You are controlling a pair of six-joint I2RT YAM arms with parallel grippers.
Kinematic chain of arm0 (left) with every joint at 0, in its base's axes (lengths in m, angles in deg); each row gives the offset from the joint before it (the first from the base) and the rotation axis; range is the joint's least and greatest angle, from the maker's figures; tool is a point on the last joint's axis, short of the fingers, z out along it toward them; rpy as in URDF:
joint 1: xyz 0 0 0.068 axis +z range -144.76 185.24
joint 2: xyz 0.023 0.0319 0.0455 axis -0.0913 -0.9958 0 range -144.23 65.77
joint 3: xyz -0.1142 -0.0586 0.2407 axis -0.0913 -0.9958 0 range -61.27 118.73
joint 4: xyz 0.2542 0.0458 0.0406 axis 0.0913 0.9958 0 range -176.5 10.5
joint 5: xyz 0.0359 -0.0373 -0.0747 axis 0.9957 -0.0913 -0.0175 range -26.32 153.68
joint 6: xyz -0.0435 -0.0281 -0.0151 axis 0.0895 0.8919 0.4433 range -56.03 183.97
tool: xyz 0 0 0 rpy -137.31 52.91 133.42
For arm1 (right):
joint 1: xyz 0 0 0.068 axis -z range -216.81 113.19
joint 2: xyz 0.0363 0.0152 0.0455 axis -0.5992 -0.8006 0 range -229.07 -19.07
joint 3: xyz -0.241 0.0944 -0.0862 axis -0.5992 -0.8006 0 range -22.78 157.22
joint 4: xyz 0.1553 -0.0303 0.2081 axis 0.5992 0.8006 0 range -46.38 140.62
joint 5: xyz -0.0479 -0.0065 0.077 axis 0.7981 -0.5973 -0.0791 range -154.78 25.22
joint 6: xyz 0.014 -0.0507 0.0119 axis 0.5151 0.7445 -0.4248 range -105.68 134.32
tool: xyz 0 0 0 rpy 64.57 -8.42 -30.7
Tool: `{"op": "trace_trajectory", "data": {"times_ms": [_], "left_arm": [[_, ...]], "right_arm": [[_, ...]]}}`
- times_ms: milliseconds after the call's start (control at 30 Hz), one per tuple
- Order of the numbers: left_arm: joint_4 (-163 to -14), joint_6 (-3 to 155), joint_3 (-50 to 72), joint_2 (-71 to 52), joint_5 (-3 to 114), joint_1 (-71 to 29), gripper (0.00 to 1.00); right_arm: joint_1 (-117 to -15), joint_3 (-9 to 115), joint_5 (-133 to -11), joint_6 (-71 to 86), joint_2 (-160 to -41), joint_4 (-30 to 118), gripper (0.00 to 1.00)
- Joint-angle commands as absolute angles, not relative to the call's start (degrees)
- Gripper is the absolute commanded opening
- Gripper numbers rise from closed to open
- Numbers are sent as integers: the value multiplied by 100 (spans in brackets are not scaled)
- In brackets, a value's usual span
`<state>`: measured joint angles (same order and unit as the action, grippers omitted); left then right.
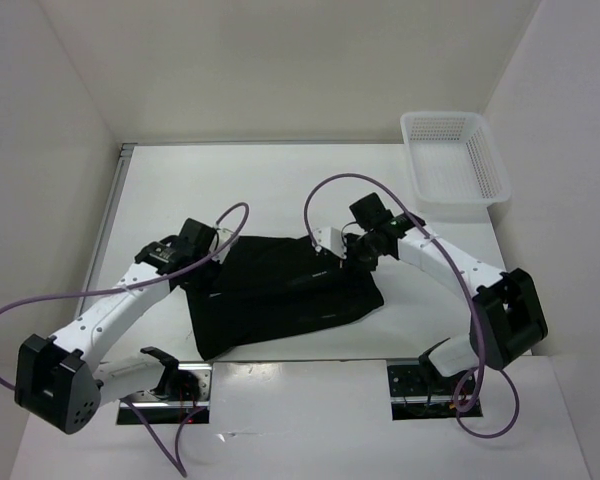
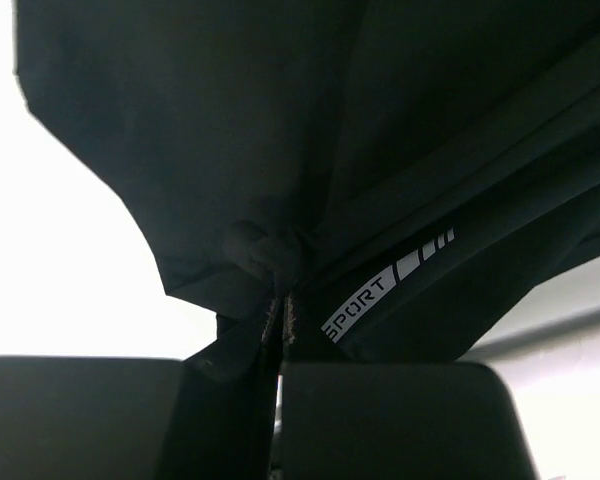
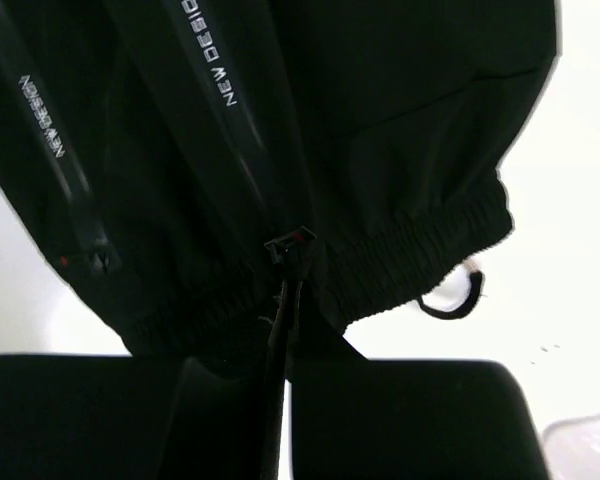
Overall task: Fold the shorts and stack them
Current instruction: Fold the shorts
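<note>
Top external: shorts point(image 1: 280, 295) on table point(image 1: 280, 180) centre | left gripper point(image 2: 280, 315) pinching bunched edge | right gripper point(image 3: 285, 275) pinching elastic waistband | soft, light, floppy: you'd best hold waistband and hems, cloth sags elsewhere

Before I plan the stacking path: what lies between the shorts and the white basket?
Top view: the right arm and its purple cable, then bare table, separate shorts from basket.

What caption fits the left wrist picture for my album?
The left gripper pinches the black shorts beside their SPORT logo.
</note>
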<state>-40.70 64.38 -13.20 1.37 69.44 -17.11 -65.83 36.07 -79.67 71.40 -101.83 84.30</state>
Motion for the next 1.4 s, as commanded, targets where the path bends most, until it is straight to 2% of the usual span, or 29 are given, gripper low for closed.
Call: {"op": "trace_trajectory", "data": {"times_ms": [0, 233, 333, 433, 500, 667, 900, 967, 1000, 1067, 1100, 1133, 1200, 1267, 1367], "left_arm": [[-3395, 6397, -1390, 293, 7169, -1753, 0], [-2956, 6397, -56, 56, 7414, -1753, 0], [-2604, 6397, 446, 3, 7213, -1691, 0], [-1650, 6397, 675, 3, 6494, -1752, 0], [-1374, 6397, 527, 3, 6035, -1822, 0], [-1303, 6397, -229, 3, 5894, -1937, 0], [-1364, 6397, -230, -585, 5841, -2069, 2], [-1311, 6397, -230, -709, 5841, -2121, 6], [-1259, 6397, -230, -814, 5841, -2183, 15], [-1206, 6397, -168, -867, 5919, -2236, 28], [-1206, 6397, -116, -867, 5981, -2236, 32], [-1206, 6397, -115, -798, 5982, -2236, 39], [-1206, 6397, -115, -658, 6051, -2236, 43], [-1206, 6397, -63, -569, 6270, -2236, 49], [-1206, 6397, -186, -402, 7087, -2236, 49]], "right_arm": [[-6529, 3427, -7735, 7645, -9861, 9230, 0], [-6582, 4084, -7603, 7900, -9974, 9731, 0], [-6582, 4322, -7603, 8120, -9975, 10161, 0], [-6582, 4507, -7770, 8733, -10037, 11074, 0], [-6582, 4507, -7910, 8963, -10089, 11462, 0], [-6968, 3754, -7840, 8964, -10019, 11384, 0], [-7355, 3224, -7480, 8964, -10019, 10840, 0], [-7539, 3163, -7393, 8964, -10080, 10787, 6], [-7592, 3163, -7314, 8964, -10080, 10787, 15], [-7653, 3163, -7313, 9025, -10133, 10716, 22], [-7654, 3163, -7261, 9025, -10133, 10716, 43], [-7706, 3163, -7260, 9025, -10133, 10716, 50], [-7707, 3303, -7435, 9025, -10133, 10787, 59], [-7760, 3513, -7558, 8956, -10133, 11014, 60], [-7760, 3979, -7848, 8667, -10133, 11156, 62]]}}
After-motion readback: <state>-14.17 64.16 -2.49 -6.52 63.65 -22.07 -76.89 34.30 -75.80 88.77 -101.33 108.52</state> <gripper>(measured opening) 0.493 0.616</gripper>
